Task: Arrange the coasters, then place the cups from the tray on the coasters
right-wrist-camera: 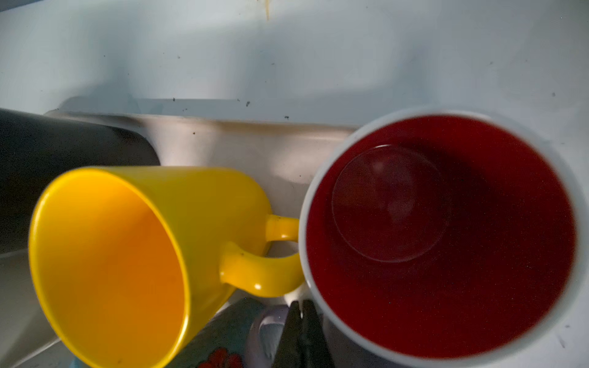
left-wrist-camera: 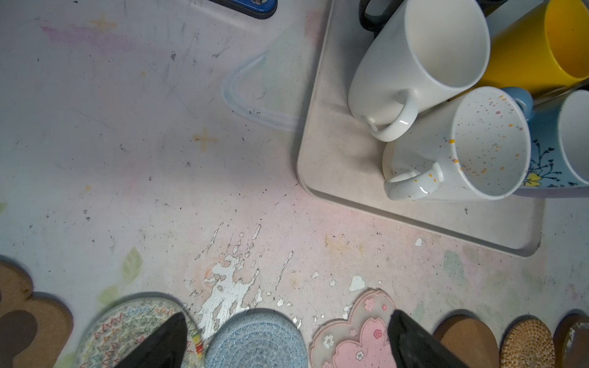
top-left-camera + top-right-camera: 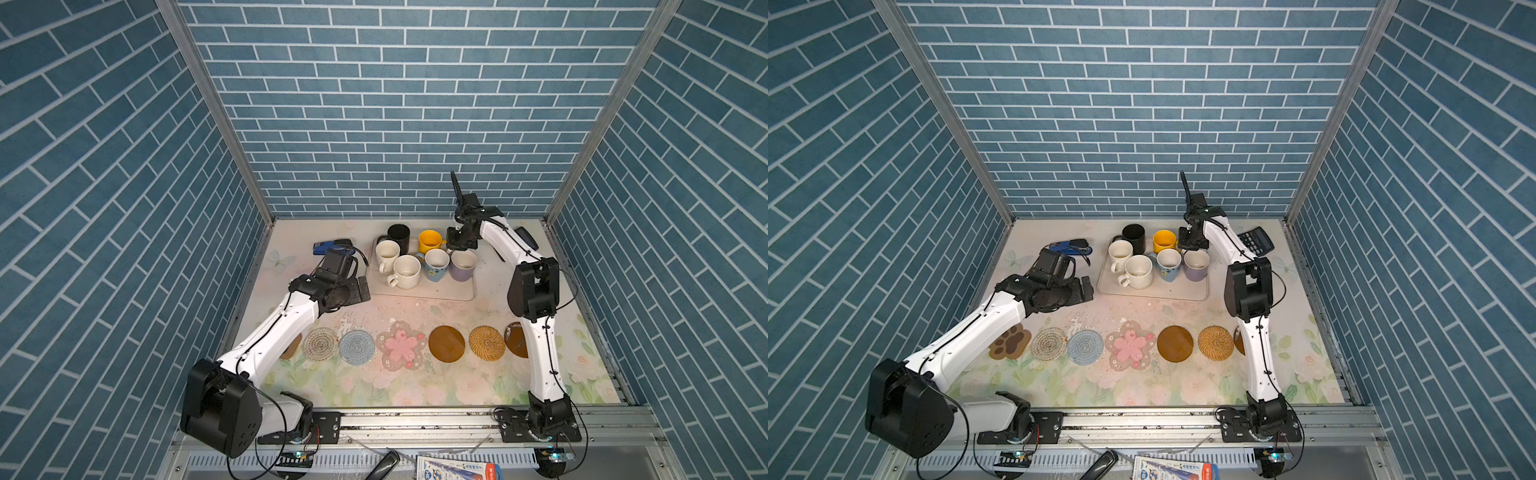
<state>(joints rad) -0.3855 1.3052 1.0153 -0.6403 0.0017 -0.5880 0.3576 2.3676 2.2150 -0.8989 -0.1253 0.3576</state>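
Paw-shaped coaster: set leftmost in the row on the worktop, its edge covered by the left arm.
Left gripper: jaws spread wide and empty, hung above bare worktop between the row and the tray's near left corner.
Coaster row: pale woven round, blue-grey crocheted round, pink flower coaster, brown disc and rattan round are laid side by side, all bare. A last brown disc is largely hidden behind the right arm.
Tray: placed at the back, with every mug on it.
Mugs: black mug, yellow mug, plain white mug, speckled white mug, flower-print blue mug, lavender mug.
Red-lined mug: upright at the tray's back right, covered by the gripper in both top views.
Right gripper: jaws clenched just beside that mug's white rim. Its handle is out of sight, so a pinch on it cannot be confirmed.
Deciding relation: the red-lined mug is judged the right arm's, being far nearer. The yellow mug's handle points at its rim, touching or nearly so.
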